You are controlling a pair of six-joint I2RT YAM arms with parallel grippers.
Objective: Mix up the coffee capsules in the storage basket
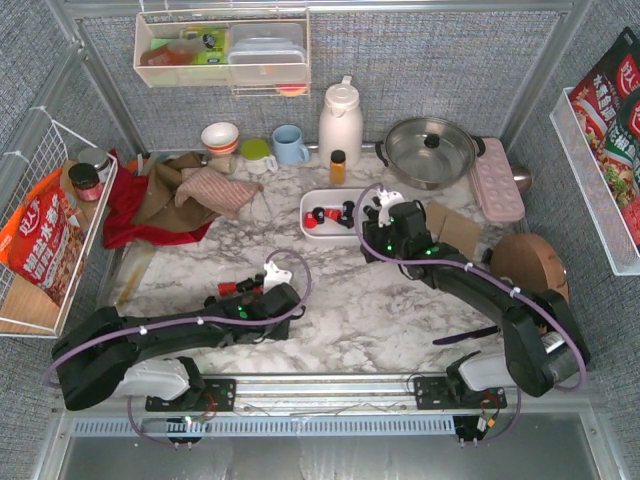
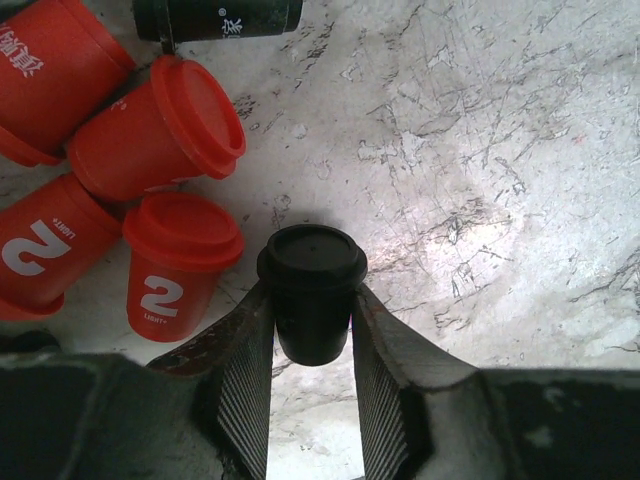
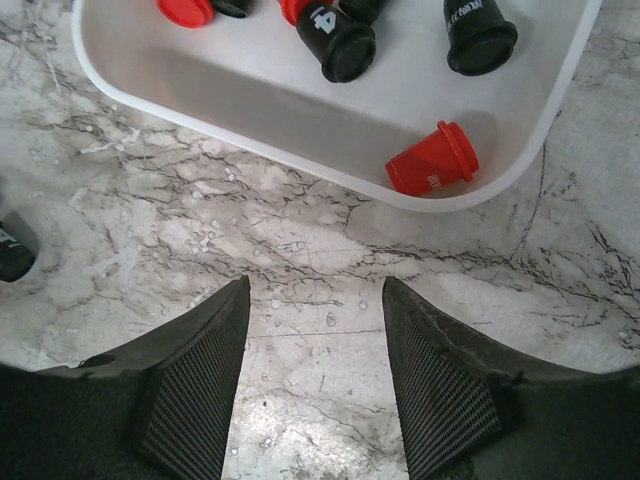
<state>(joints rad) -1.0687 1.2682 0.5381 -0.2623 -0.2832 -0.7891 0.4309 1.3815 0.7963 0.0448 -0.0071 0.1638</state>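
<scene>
**L hand on a black capsule, R hand open by the basket**

Top view: the storage basket (image 1: 325,232) sits mid-worktop (image 1: 340,310), twd the back, w/ red + black coffee capsules (image 1: 330,213) in it. R hand (image 1: 372,212) is at the basket's right end. L hand (image 1: 282,327) is low over the worktop, well apart from the basket, at a few loose red capsules (image 1: 225,287).

L wrist view: L hand (image 2: 311,300) grips a black capsule (image 2: 311,262), one finger pressed on each side, lid end past the fingertips. Just beside it, four red capsules (image 2: 180,270) are bunched together on the marble (two marked "2"). A second black pod (image 2: 220,15) lies on its side at the top edge.

R wrist view: R hand (image 3: 315,300) is open and empty, fingers apart over bare marble, just short of the basket's rim (image 3: 300,115). Inside the basket, a red capsule (image 3: 432,160) lies on its side near the corner; black ones (image 3: 340,45) are further in. A stray black capsule (image 3: 10,255) is on the worktop at the left edge.
</scene>
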